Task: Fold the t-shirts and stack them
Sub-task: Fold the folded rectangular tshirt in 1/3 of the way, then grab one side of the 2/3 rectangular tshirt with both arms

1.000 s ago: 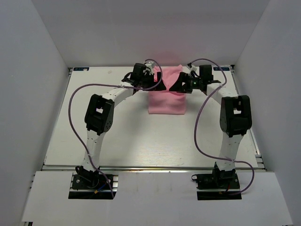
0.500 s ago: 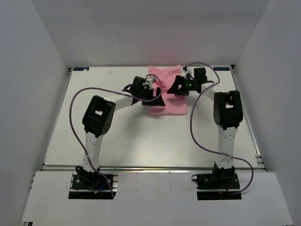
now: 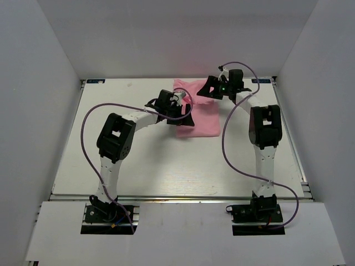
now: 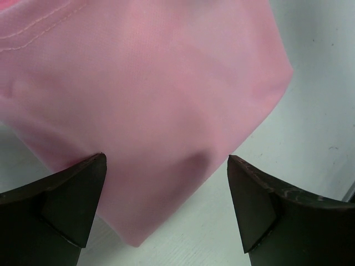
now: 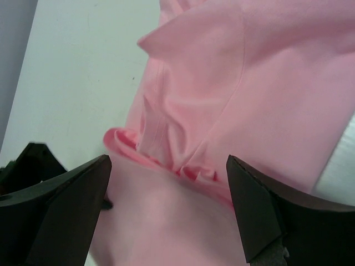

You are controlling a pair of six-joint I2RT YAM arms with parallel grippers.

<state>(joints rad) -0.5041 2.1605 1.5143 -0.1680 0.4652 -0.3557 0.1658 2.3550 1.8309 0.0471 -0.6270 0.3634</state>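
Note:
The light pink t-shirt lies folded into a rough rectangle at the back middle of the white table. My left gripper is open over the shirt's left near corner. In the left wrist view the folded corner lies between the open fingers and nothing is held. My right gripper is open above the shirt's far right part. In the right wrist view a crumpled fold of pink fabric lies between and beyond its open fingers.
White enclosure walls stand to the left, to the right and at the back. The table's back edge runs just behind the shirt. Purple cables loop beside both arms.
The left gripper moved from the shirt's far edge toward me to its left near corner. The right gripper moved back toward the far edge. The shirt now lies flatter.

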